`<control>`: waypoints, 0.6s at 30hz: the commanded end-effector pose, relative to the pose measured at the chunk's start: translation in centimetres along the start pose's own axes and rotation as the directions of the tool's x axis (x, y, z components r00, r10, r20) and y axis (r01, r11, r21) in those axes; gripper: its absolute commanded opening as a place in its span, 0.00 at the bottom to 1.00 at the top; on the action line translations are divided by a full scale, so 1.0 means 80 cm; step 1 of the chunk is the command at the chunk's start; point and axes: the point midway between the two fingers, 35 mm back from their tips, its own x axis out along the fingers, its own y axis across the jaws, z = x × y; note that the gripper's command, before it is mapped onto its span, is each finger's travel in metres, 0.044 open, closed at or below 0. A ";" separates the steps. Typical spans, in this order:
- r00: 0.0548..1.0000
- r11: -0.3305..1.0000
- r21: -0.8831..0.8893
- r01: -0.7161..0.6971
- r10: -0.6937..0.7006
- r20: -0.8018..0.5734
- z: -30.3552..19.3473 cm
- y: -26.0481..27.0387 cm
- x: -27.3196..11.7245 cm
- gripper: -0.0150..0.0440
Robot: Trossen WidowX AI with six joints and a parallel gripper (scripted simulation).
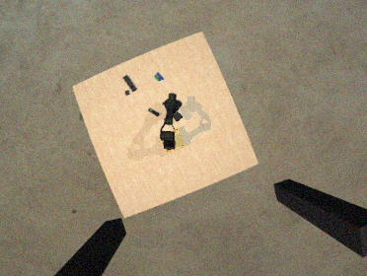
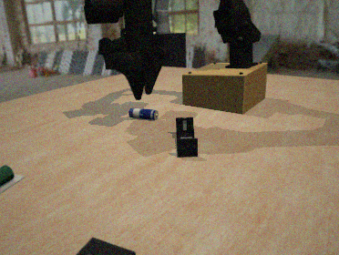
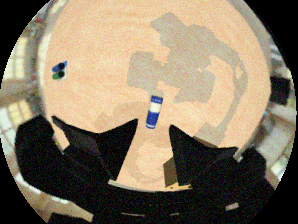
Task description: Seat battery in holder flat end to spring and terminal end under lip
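1. State: fingers part spread, nothing pinched. They hang above the battery, which lies on its side on the desk, far and left of the holder in the exterior view. Top view: arm hides the battery.
2. Step, my read: lining up for the pick. Seating not begun.
3. Pick risk: gap isn't generous. If the descent is off-centre, a tip lands on the battery and rolls it or kicks it away. Centre first; open a bit more if unsure.
4. Skewed grip: battery sits slightly tilted between the tips in the wrist view. Closing without matching yaw could twist it or leave it crooked in the grip.
5. Turn: battery lies roughly crosswise to the holder in the exterior view, so it likely needs rotating. Can't tell terminal end from flat end, nor spring from lip. Wrong guess = reversed seating.
6. Seating risk: terminal end coming down on top of the lip, then pushed, would force it. Flat end to spring first, light compression, then lower the other end.
7. Release: fingers opening wide could snag the holder walls and shift it. Open just enough, go straight up.
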 end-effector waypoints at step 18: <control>1.000 0.999 0.032 0.015 -0.015 -0.009 0.003 0.000 0.030 0.65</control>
